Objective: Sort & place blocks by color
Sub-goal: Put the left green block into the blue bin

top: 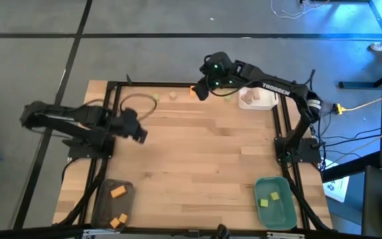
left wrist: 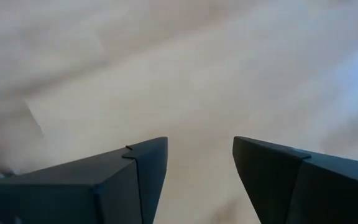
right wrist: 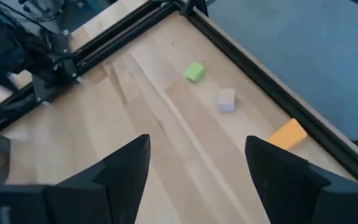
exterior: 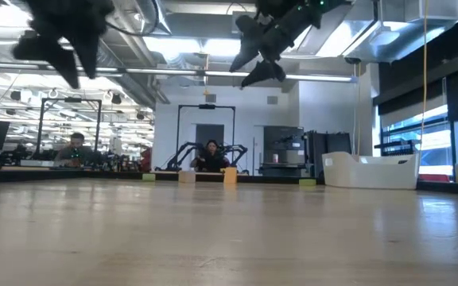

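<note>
Three small blocks lie in a row on the table by its far edge: a light green one (right wrist: 194,71), a pale tan one (right wrist: 226,99) and an orange one (right wrist: 288,134). The high view shows them as green (top: 155,98), tan (top: 172,95) and orange (top: 193,90), with another green block (top: 227,98) by the white tray. My right gripper (right wrist: 197,162) hangs open in the air above the orange block (exterior: 230,175), touching nothing. My left gripper (left wrist: 197,155) is open over bare wood at the table's left side (top: 138,135).
A white tray (top: 257,99) holding tan blocks stands at the far right. A grey tray (top: 111,202) with orange blocks is at the near left. A green tray (top: 274,199) with green blocks is at the near right. A black frame rail (right wrist: 272,93) runs along the far edge. People sit in the room beyond.
</note>
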`<state>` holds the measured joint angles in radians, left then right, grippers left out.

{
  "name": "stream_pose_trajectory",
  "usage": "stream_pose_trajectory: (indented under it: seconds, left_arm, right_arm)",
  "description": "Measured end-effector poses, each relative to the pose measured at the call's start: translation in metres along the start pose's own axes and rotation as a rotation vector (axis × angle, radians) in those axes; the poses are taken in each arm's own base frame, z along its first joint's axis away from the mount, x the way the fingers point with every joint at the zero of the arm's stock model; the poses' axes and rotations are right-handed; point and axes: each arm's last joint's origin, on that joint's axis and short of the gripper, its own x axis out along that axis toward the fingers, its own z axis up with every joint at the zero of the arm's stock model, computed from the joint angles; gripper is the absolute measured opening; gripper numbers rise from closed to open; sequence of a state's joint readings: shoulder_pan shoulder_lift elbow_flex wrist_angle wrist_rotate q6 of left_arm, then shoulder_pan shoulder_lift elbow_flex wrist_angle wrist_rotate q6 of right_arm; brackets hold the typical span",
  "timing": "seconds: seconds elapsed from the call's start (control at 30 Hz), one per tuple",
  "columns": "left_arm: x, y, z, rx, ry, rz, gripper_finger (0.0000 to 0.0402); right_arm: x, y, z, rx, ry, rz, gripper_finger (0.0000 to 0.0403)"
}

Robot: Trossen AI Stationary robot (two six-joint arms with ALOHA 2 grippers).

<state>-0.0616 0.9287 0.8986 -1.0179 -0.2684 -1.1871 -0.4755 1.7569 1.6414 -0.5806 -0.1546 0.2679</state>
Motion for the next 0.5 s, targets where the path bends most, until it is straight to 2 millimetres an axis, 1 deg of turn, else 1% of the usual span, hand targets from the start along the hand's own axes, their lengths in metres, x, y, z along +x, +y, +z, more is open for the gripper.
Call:
stream_pose_trajectory:
  seconds: [0.13, 0.27, 0.33, 0.43, 0.5]
  left_arm:
    - [0.014, 0.01, 0.037, 0.003, -0.072, 0.046, 0.0175]
    - [0.031, 0.021, 0.079, 0.006, -0.138, 0.019, 0.0175]
    - [0.04, 0.03, 0.099, 0.011, -0.16, 0.005, 0.0175]
    - [0.06, 0.043, 0.126, 0.005, -0.178, -0.02, 0.0175]
    - [0.074, 0.052, 0.138, 0.007, -0.154, -0.027, 0.0175]
  right_arm:
    - [0.002, -0.013, 0.005, -0.021, -0.002, -0.021, 0.0262]
    - [-0.001, -0.029, 0.008, -0.025, 0.005, -0.054, 0.0262]
    - [-0.003, -0.036, 0.009, -0.028, 0.007, -0.049, 0.0262]
    - [-0.005, -0.045, 0.011, -0.014, 0.008, -0.031, 0.0262]
    - [-0.006, -0.049, 0.011, -0.033, 0.009, -0.02, 0.0262]
